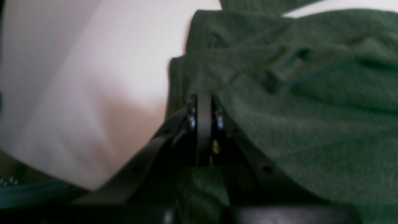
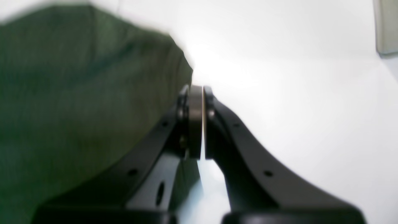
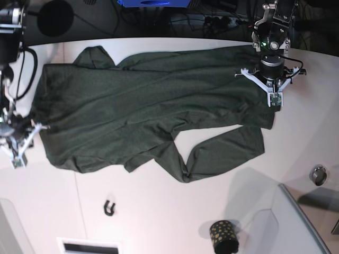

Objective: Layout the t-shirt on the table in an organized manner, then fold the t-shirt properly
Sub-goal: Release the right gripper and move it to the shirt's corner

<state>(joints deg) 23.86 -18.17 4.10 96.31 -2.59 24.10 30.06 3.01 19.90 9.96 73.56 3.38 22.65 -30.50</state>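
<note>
Both end effectors are sitting closed: the left one is hovering above the t-shirt edge at the base view's upper right, the right one is clamped beside the hem at far left. Shirt's lying spread across the table, sleeve bunched up mid-frame.

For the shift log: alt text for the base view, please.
A dark green t-shirt lies spread, wrinkled, across the white table, both shut grippers, left and right, at its opposite ends. A black dotted cup stands near the front edge.
</note>
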